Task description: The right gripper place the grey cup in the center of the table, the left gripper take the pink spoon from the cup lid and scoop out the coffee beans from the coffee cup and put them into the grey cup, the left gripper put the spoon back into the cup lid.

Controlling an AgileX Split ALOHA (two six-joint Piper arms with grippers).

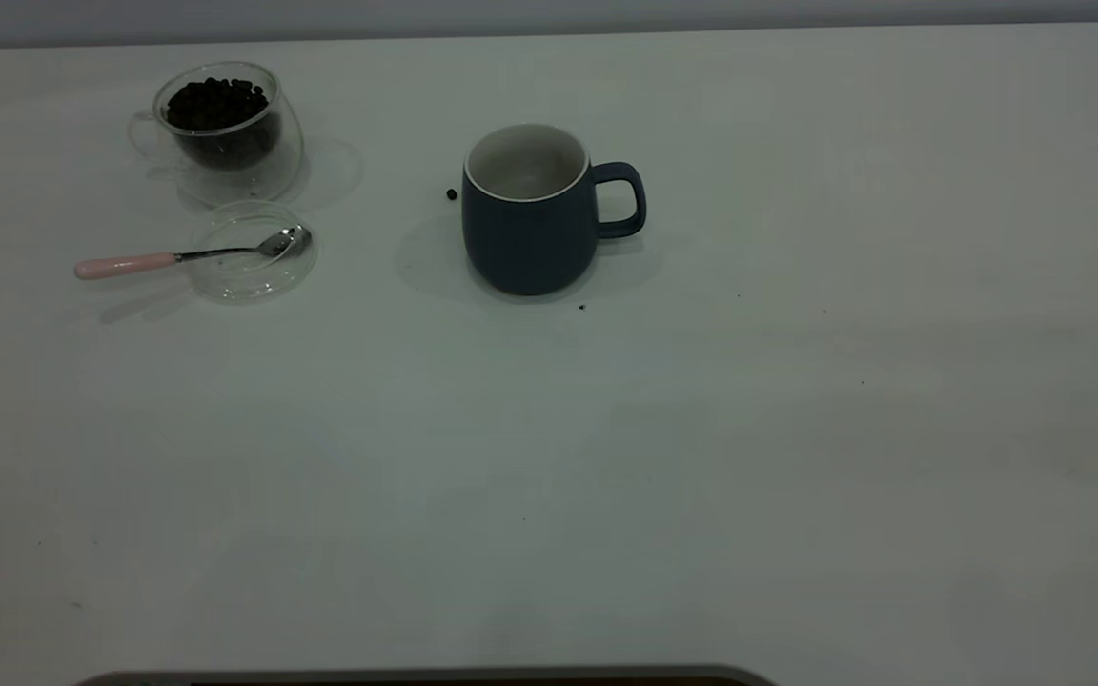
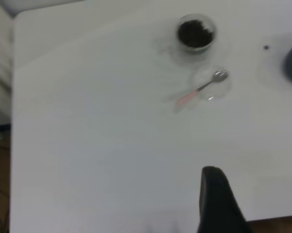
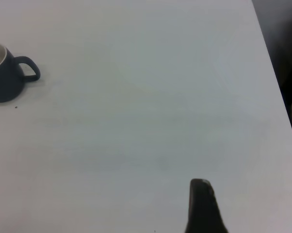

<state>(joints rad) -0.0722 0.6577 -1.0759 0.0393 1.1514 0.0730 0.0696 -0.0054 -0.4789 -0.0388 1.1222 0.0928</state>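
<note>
Your left gripper (image 2: 255, 204) hangs well back from the pink spoon (image 1: 182, 255), which rests on the cup lid (image 1: 254, 252) beside the coffee cup (image 1: 225, 129). The grey cup (image 1: 530, 214) stands far ahead of your right gripper (image 3: 204, 206). Both grippers are empty.

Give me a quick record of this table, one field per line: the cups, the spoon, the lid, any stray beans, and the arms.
grey cup: upright near table centre, handle toward the right arm's side, inside looks empty
coffee cup: clear glass, holding coffee beans
cup lid: clear, just in front of the coffee cup
pink spoon: bowl resting in the lid, handle sticking out past its rim
stray bean: one beside the grey cup
arms: both pulled back, neither visible in the exterior view
</note>
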